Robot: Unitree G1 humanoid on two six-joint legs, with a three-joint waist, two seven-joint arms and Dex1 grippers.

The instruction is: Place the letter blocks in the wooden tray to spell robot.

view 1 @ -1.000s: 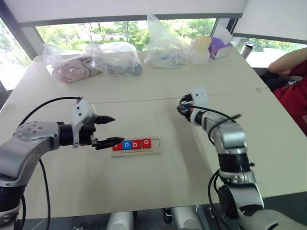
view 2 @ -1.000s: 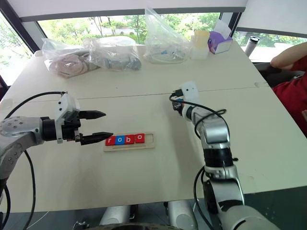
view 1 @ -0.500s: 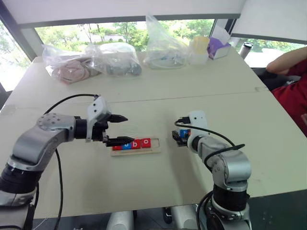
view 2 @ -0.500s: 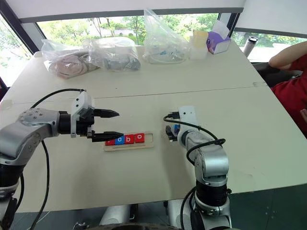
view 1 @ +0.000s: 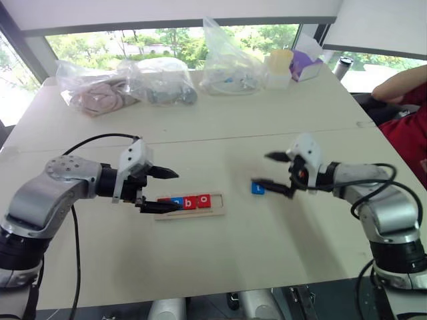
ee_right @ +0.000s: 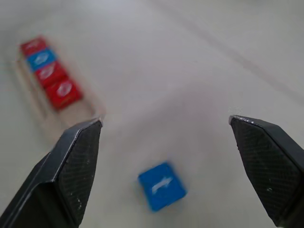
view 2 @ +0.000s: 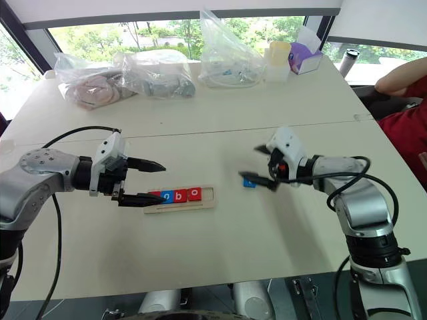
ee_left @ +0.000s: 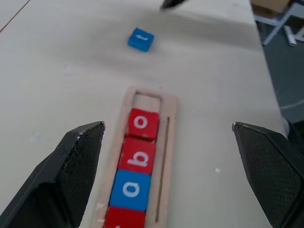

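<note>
Presently, your right tool (view 1: 275,173) stood wide, empty, beside the blue block (view 1: 257,189) lying loose on the counter (view 1: 200,253). Gripped crooked, it could have jammed at the tray's (view 1: 217,202) last slot; the left tool (view 1: 163,190) also stood wide.

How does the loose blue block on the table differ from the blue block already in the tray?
The loose blue block lies alone on the bare table, off the open end of the wooden tray; the blue block in the tray sits second in a row between red blocks. The loose one shows a "t" and lies askew; the seated one shows an "o", squared to the tray. Both are small flat blue squares with a white letter.
</note>
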